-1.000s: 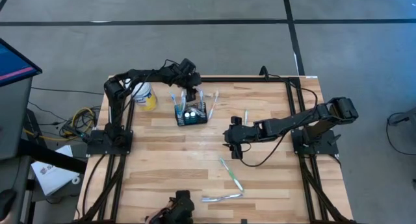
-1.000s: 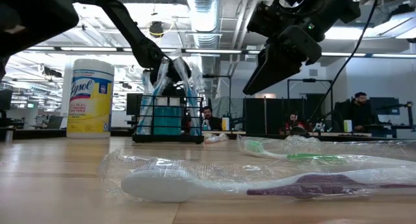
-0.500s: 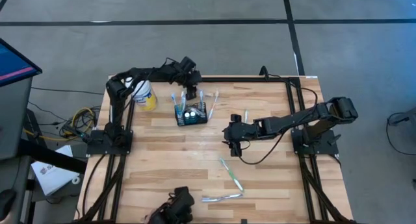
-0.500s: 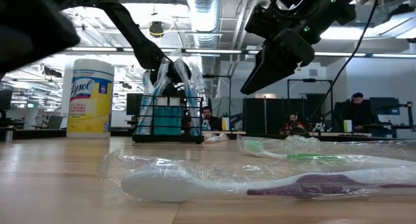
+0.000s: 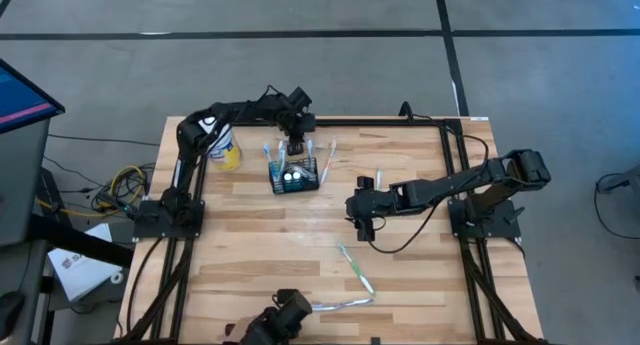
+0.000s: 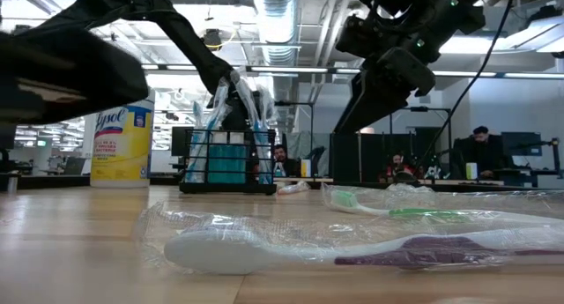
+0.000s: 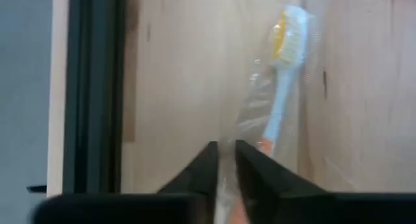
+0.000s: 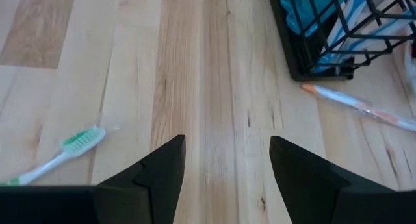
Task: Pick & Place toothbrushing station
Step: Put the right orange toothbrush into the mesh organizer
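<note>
Up near the back edge of the desk (image 5: pixel 260 245), the black wire caddy (image 5: pixel 294 175) is sitting with wrapped toothbrushes standing in it, beside a yellow canister (image 5: pixel 222 145). The left claw (image 5: pixel 297 137) is hanging just behind the caddy, pinching the plastic wrap of a toothbrush (image 7: pixel 281 87). The right claw (image 5: pixel 362 223) is hovering mid-desk with its fingers spread, holding nothing.
</note>
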You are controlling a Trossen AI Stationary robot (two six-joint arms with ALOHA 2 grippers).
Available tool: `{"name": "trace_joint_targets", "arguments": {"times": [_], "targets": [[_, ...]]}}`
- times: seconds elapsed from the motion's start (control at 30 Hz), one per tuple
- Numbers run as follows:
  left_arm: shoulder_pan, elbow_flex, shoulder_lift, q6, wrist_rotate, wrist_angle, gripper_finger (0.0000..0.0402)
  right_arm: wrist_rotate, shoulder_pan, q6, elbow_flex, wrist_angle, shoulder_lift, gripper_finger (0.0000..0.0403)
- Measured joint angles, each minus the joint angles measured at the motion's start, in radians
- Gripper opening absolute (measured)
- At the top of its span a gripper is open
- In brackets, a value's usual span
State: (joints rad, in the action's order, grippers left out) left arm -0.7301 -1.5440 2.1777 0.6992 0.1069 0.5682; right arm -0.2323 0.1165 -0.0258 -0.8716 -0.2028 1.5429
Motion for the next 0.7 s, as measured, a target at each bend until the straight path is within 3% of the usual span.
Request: {"name": "trace_joint_targets", "arguments": {"times": [0.07, 0.2, 0.7], "targets": [[0.006, 0.000, 0.000, 0.006, -0.004, -0.005, 0.0013, 0.000, 0.000, 0.000, 0.000, -0.001, 0.000, 0.0214], [0.012, 0.002, -0.008, 0.001, -0.011, -0.002, 0.0002, 0.000, 0.000, 0.000, 0.000, 0.000, 0.000, 0.0214], [0.018, 0.003, -0.126, -0.072, 0.050, 0.023, 0.0000, 0.000, 0.000, 0.000, 0.000, 0.001, 0.000, 0.0214]]}}
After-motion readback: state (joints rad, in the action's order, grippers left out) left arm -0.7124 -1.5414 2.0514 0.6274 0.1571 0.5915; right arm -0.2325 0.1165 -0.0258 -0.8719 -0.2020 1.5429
